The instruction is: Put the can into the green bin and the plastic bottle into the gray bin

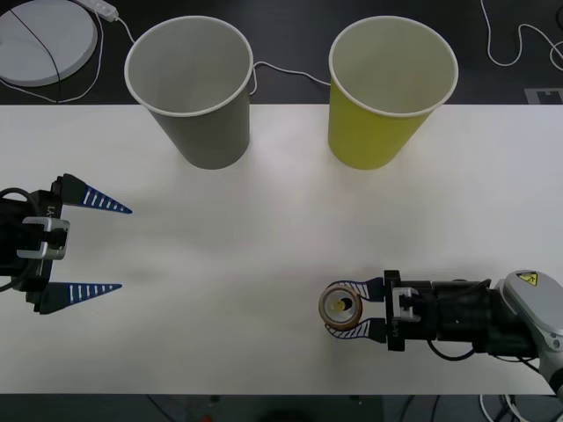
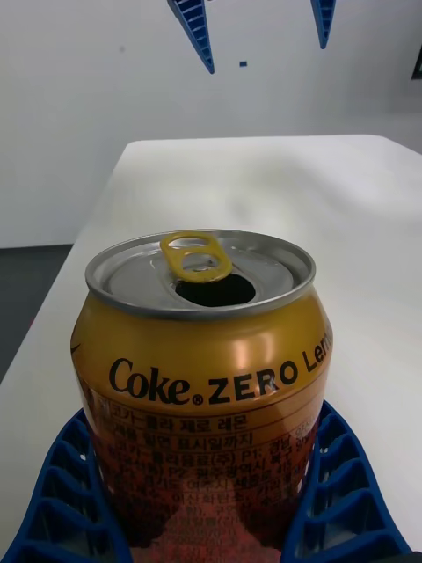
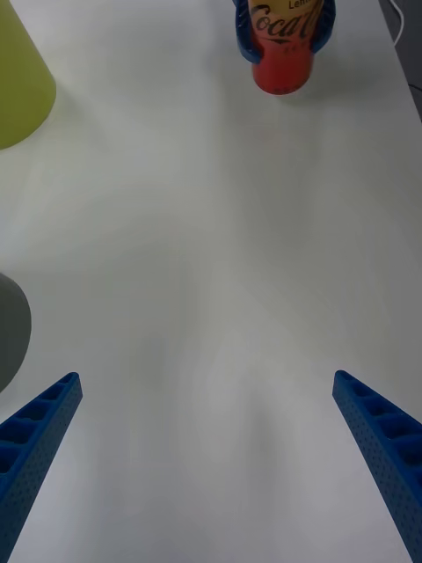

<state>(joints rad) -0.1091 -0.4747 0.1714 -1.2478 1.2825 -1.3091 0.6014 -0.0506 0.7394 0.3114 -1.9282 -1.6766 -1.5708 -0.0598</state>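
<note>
— Where is the can sitting right now?

— The can (image 1: pixel 341 307) is standing upright on the white counter (image 1: pixel 264 255), down at about five o'clock in the front view, near the counter's near edge. My right claw (image 1: pixel 345 309) is clamping it, one blue ribbed finger on each side of its body (the pull tab and open mouth are facing up).

— And the bins?

— The gray bin (image 1: pixel 193 92) is standing at about eleven o'clock and the green bin (image 1: pixel 387 92) at about one o'clock, both upright at the counter's far edge, well apart from the can. From my left wrist, the green bin (image 3: pixel 19 84) and the gray bin (image 3: pixel 12 330) are both showing at the edge, with the can (image 3: pixel 281 44) held between the other arm's blue fingers (image 3: pixel 318 22) farther off.

— What is your left claw doing?

— My left claw (image 1: pixel 101 249) is hovering at about nine o'clock over the counter, its fingers spread wide and gripping nothing. (From my right wrist its fingertips (image 2: pixel 195 31) are showing beyond the can (image 2: pixel 204 387).)
</note>
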